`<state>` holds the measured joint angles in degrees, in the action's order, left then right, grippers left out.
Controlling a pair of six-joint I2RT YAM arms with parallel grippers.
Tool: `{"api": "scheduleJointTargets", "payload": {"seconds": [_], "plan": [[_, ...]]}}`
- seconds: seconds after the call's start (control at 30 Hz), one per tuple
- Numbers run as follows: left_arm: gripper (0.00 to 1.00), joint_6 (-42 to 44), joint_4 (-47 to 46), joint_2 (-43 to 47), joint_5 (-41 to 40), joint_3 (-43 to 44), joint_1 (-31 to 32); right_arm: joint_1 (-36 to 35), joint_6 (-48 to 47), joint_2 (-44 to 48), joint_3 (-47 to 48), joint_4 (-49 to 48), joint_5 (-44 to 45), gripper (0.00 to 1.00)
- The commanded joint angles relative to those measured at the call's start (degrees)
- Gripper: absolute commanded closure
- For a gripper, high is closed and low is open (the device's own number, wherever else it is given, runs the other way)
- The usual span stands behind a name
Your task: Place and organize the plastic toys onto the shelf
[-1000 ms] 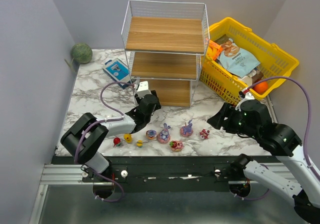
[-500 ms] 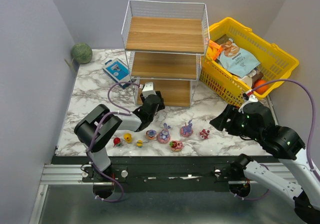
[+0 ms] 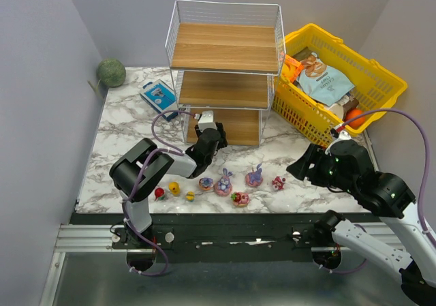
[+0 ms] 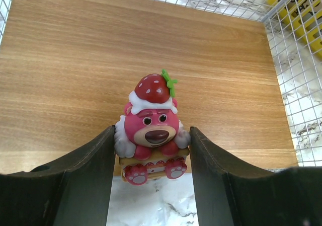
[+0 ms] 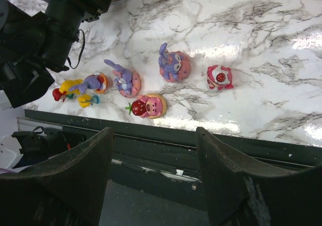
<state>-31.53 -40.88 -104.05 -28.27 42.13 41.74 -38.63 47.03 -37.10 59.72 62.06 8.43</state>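
A pink bear toy (image 4: 152,116), sitting on a slice of cake with a strawberry on its head, is pinched upright between the two dark fingers of the left gripper (image 4: 151,145), which is closed on its sides. The toy sits right at the near lip of the lowest wooden board (image 4: 100,70) of the shelf (image 3: 225,43), its feet overhanging the marble table (image 3: 122,135). Whether its base rests on the wood cannot be told. All three boards look bare.

The step in hand appears to be setting this first toy on the bottom tier. To do it well, the toy should go farther in and to one side, so the whole base lands on wood and room is left for a tidy row. The fingers should part only once it stands flat, then pull straight back toward the near side, clear of the wire mesh.

The other toys (image 5: 173,67) lie in a loose row near the table's near edge. The right gripper (image 5: 153,135) hovers above them, jaws spread and empty. A yellow basket (image 3: 381,71) stands to the right of the shelf.
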Motion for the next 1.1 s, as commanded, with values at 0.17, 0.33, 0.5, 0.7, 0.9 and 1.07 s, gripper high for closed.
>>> {"api": "scheduleJointTargets", "payload": {"seconds": [0.17,0.33,0.5,0.7,0.9,1.07], "plan": [[1.00,0.42,-1.74,-3.62,3.13,0.15,-0.51,-0.22,1.14,0.10,0.75,1.13,1.59,0.27],[1.00,0.15,-2.62,-3.79,3.92,-1.70,-0.43,-0.22,1.14,0.01,0.39,0.87,1.42,0.27],[0.99,0.24,-3.32,-4.14,3.93,-3.37,0.10,-0.30,1.14,0.10,-0.05,0.52,1.07,0.27],[0.94,1.99,-2.80,-5.11,1.21,-3.72,1.50,-0.21,1.14,0.10,-0.40,0.34,0.98,0.27],[0.93,2.96,-1.75,-6.34,-0.20,-3.02,2.38,-0.22,1.23,0.19,-0.84,0.25,0.63,0.27],[0.88,3.58,-0.95,-6.60,-0.91,-2.40,2.56,-0.30,1.40,0.63,-1.10,0.25,0.63,0.27]]}}
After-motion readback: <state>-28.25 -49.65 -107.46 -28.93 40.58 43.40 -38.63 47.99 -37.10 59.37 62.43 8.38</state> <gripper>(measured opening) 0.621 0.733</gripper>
